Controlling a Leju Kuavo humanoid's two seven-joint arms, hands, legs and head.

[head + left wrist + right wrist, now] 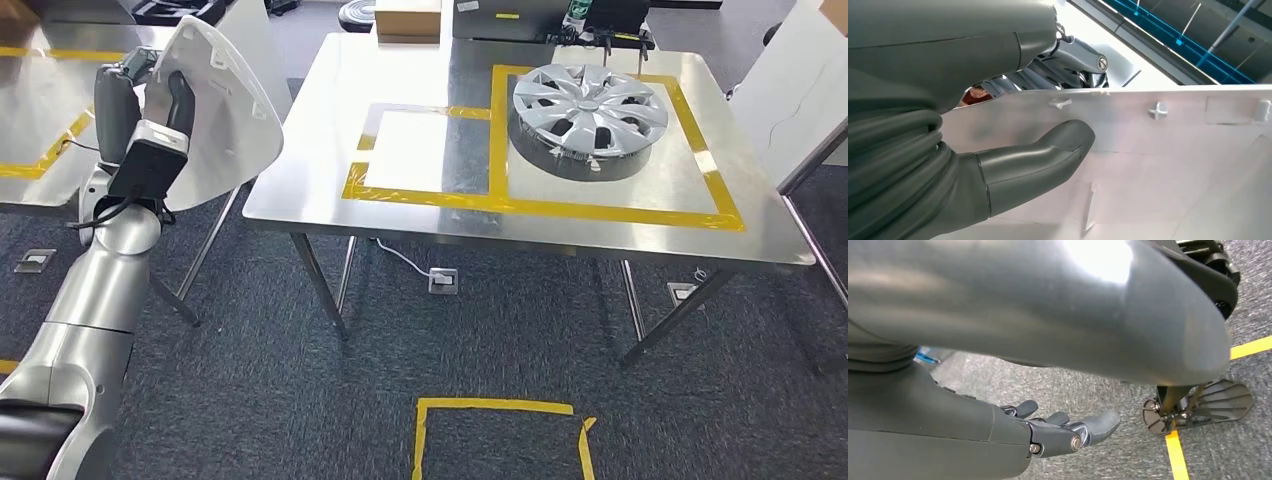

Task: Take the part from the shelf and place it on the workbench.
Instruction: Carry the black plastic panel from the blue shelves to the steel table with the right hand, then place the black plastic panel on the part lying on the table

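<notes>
One white part (pixel 225 105) is gripped upright in the left hand (pixel 165 85), left of the workbench (pixel 420 150).

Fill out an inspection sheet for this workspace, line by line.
Surface: steel workbench, yellow tape outlines, smaller outline bare.
Job's things: white part held up beside the bench, not yet placed.
Clutter: hubcap inside the large outline; cardboard box at the far edge.
Hands: left hand grips the part, thumb pressed flat; right hand hangs over carpet, holding nothing.
Cables: white cable to a floor socket.
Surroundings: dark carpet, taped floor square.
</notes>
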